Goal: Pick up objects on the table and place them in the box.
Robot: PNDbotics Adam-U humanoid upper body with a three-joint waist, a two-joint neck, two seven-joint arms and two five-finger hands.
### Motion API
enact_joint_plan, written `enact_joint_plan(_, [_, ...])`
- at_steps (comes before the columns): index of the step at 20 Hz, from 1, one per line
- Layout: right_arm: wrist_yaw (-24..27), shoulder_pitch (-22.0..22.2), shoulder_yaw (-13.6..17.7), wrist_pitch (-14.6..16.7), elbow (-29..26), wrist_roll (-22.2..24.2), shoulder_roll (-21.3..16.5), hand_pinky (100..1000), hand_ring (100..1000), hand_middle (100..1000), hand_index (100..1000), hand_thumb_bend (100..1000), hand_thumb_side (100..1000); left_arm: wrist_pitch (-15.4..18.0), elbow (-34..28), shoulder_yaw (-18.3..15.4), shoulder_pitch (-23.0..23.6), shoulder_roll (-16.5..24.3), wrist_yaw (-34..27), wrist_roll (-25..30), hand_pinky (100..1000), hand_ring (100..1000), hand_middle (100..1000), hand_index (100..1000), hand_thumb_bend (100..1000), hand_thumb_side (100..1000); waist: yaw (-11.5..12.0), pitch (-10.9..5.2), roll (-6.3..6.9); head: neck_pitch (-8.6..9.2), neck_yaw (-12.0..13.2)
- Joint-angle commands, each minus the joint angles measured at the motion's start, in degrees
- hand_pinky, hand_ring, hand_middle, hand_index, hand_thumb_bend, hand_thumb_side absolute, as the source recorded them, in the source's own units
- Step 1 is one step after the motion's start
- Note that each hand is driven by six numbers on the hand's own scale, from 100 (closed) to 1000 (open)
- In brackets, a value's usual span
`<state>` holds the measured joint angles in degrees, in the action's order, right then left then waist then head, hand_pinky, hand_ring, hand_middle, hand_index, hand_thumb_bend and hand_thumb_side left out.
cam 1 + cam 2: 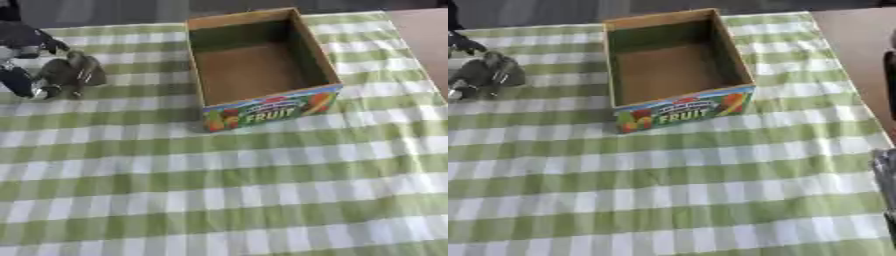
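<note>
An open cardboard box (259, 107) with a colourful "FRUIT" front stands at the upper middle of the table, and its brown inside is bare. At the far upper left, a grey-brown lumpy object (74, 70) lies on the cloth. My black left hand (19, 80) is open at the object's left side, and silver parts show against it. Only a blurred grey sliver of my right hand (885, 175) shows at the right edge in the right eye view, well away from the box.
A green and white checked cloth (227, 190) covers the table. Bare brown tabletop (855, 45) shows past the cloth's right edge at the upper right. A dark strip (891, 80) stands at that edge.
</note>
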<state>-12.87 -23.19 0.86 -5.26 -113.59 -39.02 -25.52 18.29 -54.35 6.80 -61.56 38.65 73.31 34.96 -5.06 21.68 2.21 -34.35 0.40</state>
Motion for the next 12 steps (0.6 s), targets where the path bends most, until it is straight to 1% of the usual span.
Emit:
enact_joint_plan(1, [0.4,-0.7,0.1,-0.1,-1.0,-0.1,-0.9,819,616,681,808,100,671,-0.7,0.9,-0.9,-1.4,0.8,1.5,0.2,972,855,809,984,348,283,-0.1,-0.97,-0.04,0.86,0.4])
enact_joint_plan(7, [0.5,-0.6,0.1,-0.2,-1.0,-0.2,-0.8,819,616,680,808,100,670,-0.7,2.0,-1.1,-1.3,0.4,2.3,0.5,956,845,791,957,336,281,-0.3,-0.73,-0.02,1.08,0.7])
enact_joint_plan(10, [0.5,-0.5,0.1,-0.3,-1.0,-0.2,-0.7,819,615,680,807,100,669,-0.4,2.0,-1.3,-1.3,0.2,1.4,-0.6,937,837,784,935,316,272,-0.4,-0.68,-0.05,1.14,0.8])
enact_joint_plan(12, [0.5,-0.4,0.1,-0.4,-1.0,-0.2,-0.6,819,615,680,807,100,669,-0.3,2.1,-1.4,-1.2,0.1,0.5,-1.7,920,832,779,928,311,285,-0.5,-0.66,-0.06,1.15,1.0])
